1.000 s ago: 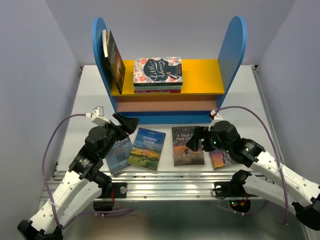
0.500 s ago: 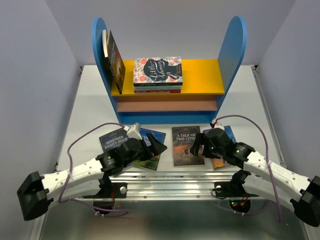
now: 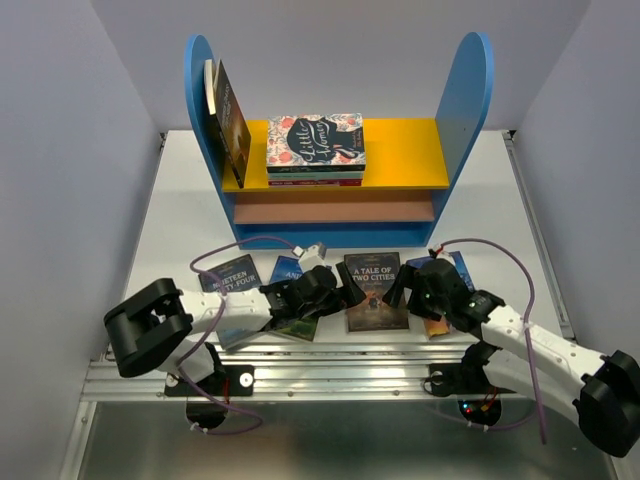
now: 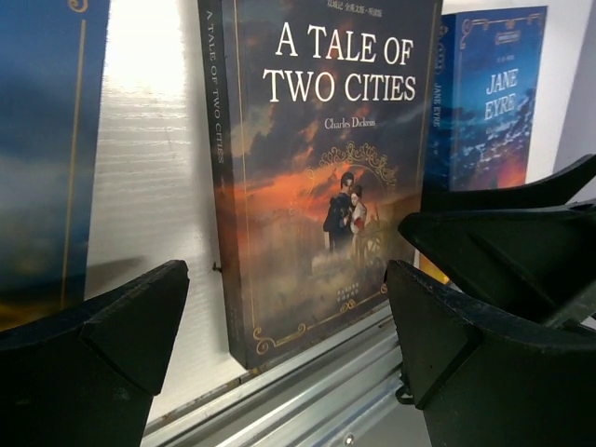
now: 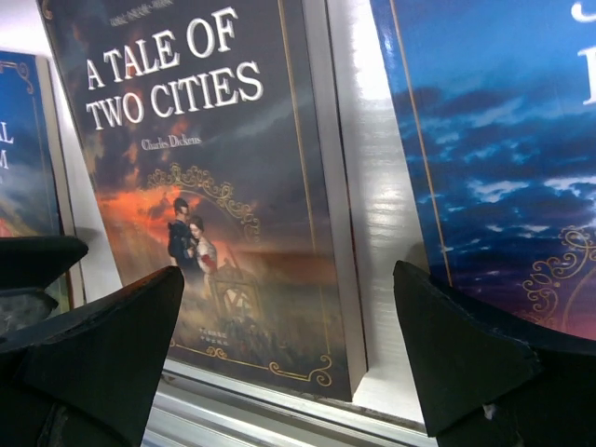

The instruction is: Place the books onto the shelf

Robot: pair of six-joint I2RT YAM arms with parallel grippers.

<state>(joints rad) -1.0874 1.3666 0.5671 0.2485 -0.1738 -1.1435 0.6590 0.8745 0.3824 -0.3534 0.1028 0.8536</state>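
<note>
Both sets of fingers are spread wide and hold nothing. Left fingers [image 3: 349, 291] sit low at the left edge of A Tale of Two Cities [image 3: 378, 306], right fingers [image 3: 396, 288] at its right edge; contact can't be told. Four paperbacks lie flat in a row on the counter [image 3: 180, 200]: Nineteen Eighty-Four [image 3: 230, 272], a blue-covered book [image 3: 288, 267] mostly under the left arm, A Tale of Two Cities, Jane Eyre [image 4: 487, 112]. Beyond is the shelf [image 3: 470, 90]: one book [image 3: 232, 125] leans on the left panel, and Little Women [image 3: 315, 138] tops a stack on the yellow board.

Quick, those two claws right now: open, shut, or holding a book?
Left gripper: open, holding nothing, facing the A Tale of Two Cities book.
Right gripper: open, holding nothing.
</note>
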